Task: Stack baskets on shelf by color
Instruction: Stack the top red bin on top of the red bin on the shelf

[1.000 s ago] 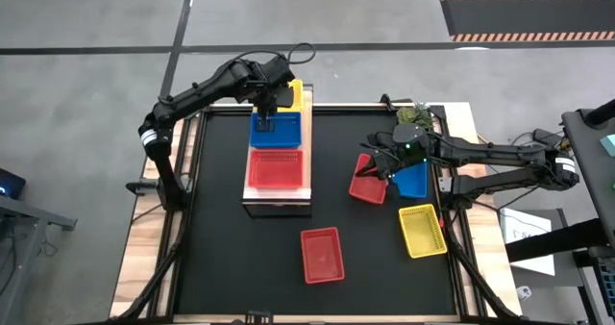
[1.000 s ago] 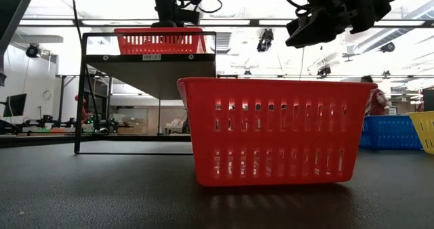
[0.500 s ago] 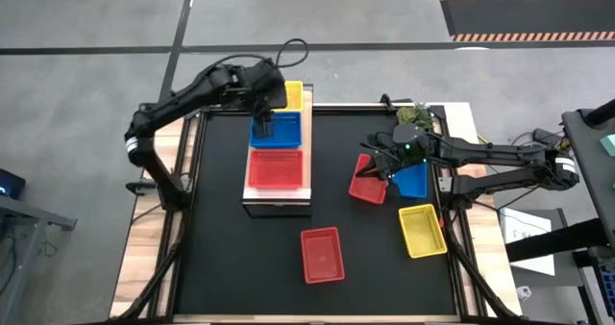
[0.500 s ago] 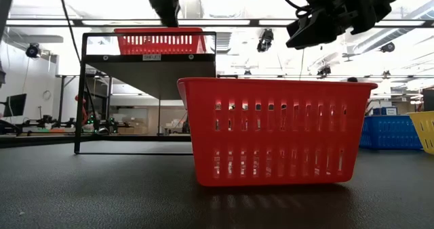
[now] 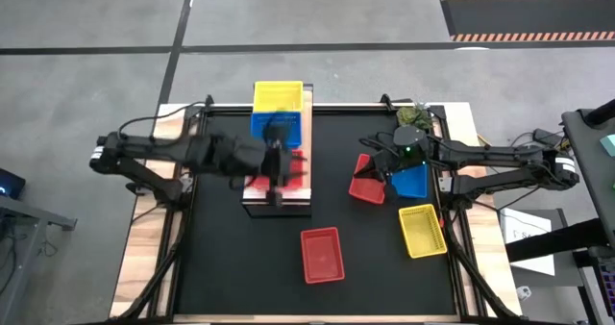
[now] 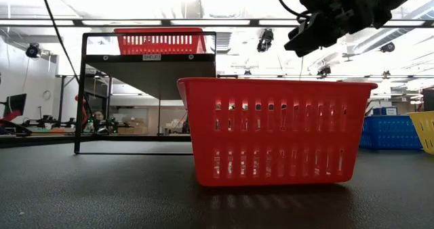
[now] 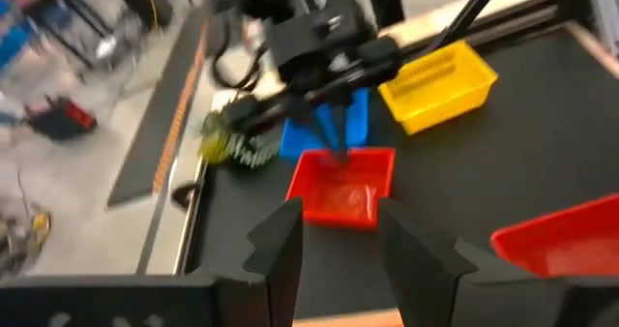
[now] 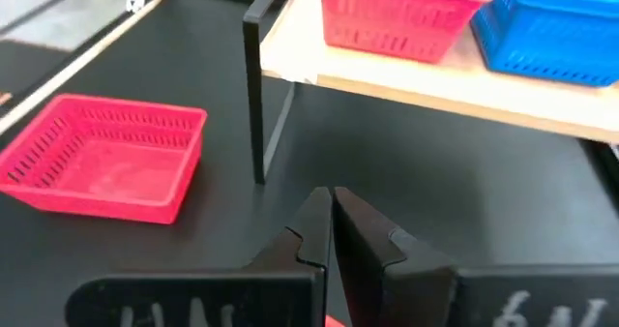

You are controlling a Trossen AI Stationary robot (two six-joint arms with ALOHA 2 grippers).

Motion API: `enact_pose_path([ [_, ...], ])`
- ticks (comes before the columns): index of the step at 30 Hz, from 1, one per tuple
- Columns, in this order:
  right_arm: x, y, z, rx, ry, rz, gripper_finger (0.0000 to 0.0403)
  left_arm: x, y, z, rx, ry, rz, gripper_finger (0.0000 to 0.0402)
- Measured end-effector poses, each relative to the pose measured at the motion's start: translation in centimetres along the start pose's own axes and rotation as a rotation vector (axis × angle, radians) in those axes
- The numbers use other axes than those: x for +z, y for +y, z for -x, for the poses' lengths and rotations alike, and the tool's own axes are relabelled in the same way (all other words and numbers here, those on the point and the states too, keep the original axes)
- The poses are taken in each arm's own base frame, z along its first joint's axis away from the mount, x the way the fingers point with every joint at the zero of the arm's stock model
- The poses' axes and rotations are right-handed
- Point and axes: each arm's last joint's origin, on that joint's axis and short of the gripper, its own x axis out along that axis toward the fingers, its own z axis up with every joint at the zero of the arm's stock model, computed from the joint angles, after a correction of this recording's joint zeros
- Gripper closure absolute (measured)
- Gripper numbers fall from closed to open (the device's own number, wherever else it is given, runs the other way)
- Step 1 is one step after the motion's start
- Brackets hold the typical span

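The shelf (image 5: 306,186) carries a yellow basket (image 5: 278,96) at its far end, a blue basket (image 5: 277,125) in the middle and a red basket (image 5: 293,176) at its near end. My left gripper (image 5: 281,166) hovers open over that red basket, with nothing between its fingers (image 7: 285,245). My right gripper (image 5: 373,168) is shut and hangs above a red basket (image 5: 368,183) that rests on the table beside a blue basket (image 5: 415,181). In the low view this gripper (image 6: 298,43) stands well above the tabletop.
Another red basket (image 5: 322,255) lies at the table's near middle and a yellow basket (image 5: 423,230) at the near right. The shelf's dark leg (image 8: 256,95) stands ahead of my right gripper. Black tabletop (image 5: 216,258) lies bare at the near left.
My left gripper has come away from the blue basket on the shelf, which stays put. It has swung toward the table's near edge to above the shelf's red basket, tipping from pointing down to nearly level. My right gripper has kept its place.
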Motion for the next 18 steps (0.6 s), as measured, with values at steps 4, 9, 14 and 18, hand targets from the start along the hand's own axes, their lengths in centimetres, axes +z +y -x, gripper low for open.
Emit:
enact_pose_path([
  [4, 0.1, 0.4, -0.2, 0.017, -0.005, -0.04, 0.0394, -1.1, -2.7, -0.5, 0.027, -0.111, -0.013, 0.0283],
  [9, 0.9, 0.7, -0.3, -0.067, 0.003, -0.152, 0.0394, -2.5, -4.0, -0.7, 0.126, -0.136, -0.03, 0.0283],
  [14, 2.2, 0.7, -0.2, -0.229, 0.029, -0.317, 0.0394, -3.6, -3.4, 0.4, 0.302, -0.067, -0.027, 0.0283],
  [18, 3.2, 0.9, -0.3, -0.27, 0.081, -0.487, 0.0394, -4.7, -3.0, 1.7, 0.392, -0.026, -0.026, 0.0283],
])
